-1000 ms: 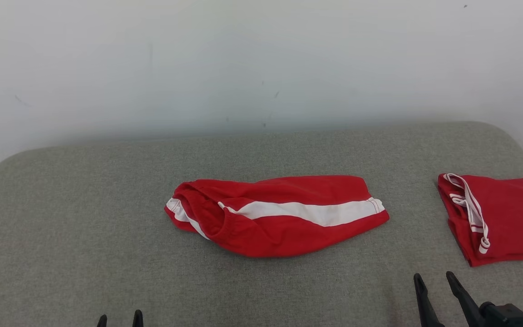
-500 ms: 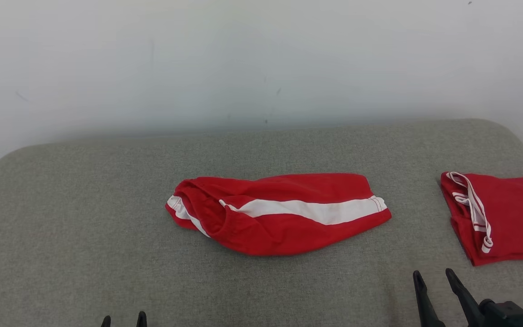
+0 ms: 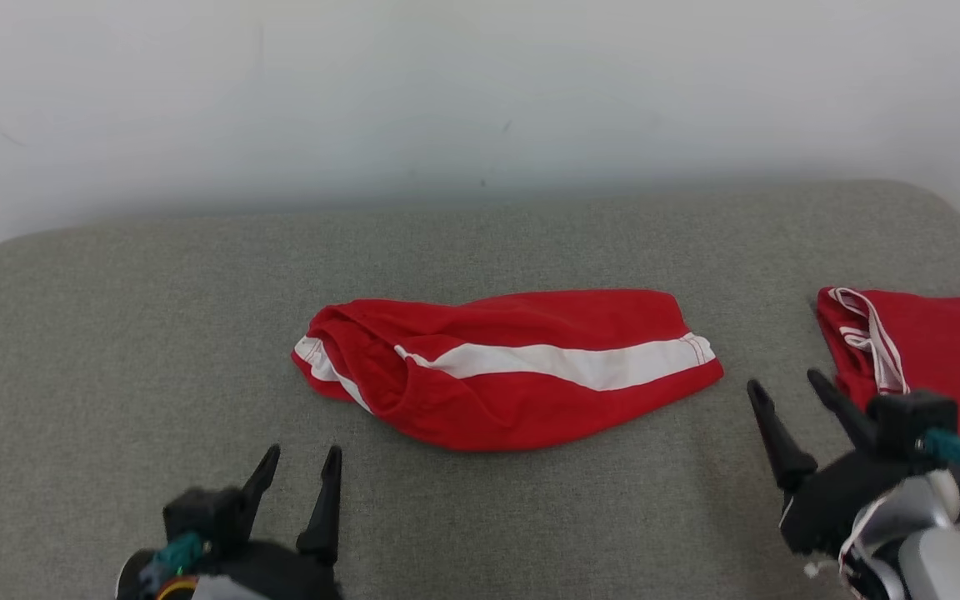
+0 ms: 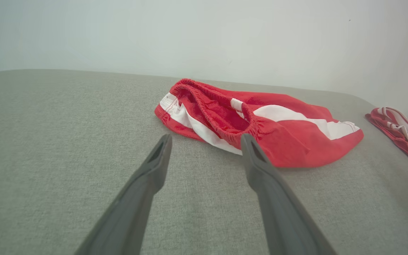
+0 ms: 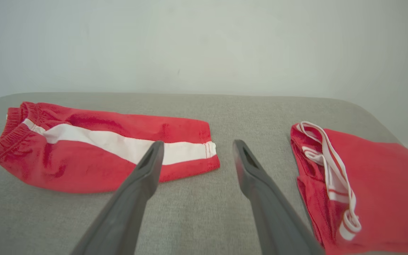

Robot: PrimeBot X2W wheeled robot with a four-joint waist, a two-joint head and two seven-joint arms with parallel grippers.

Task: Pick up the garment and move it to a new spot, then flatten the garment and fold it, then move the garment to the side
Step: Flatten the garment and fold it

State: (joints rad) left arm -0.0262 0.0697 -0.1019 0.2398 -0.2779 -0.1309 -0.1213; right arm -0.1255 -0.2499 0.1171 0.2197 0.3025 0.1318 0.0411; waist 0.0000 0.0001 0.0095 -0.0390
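The left gripper (image 3: 303,454) sits at the lower left of the head view, its two dark fingers pointing up the frame and spread apart, holding nothing. The right gripper (image 3: 783,382) stands higher at the lower right, with its fingers leaning toward the upper left, likewise parted and empty. Its black wrist block (image 3: 905,417) and pale, rounded forearm (image 3: 938,558) trail toward the bottom right corner.

Bare grey padded surface (image 3: 113,317) lies open left of the red shorts (image 3: 522,375), in front of them and behind them up to the white wall (image 3: 480,83). To their right a strip of bare surface runs between them and the folded red garment (image 3: 947,350), which lies at the right edge, just beside the right gripper (image 3: 782,382)
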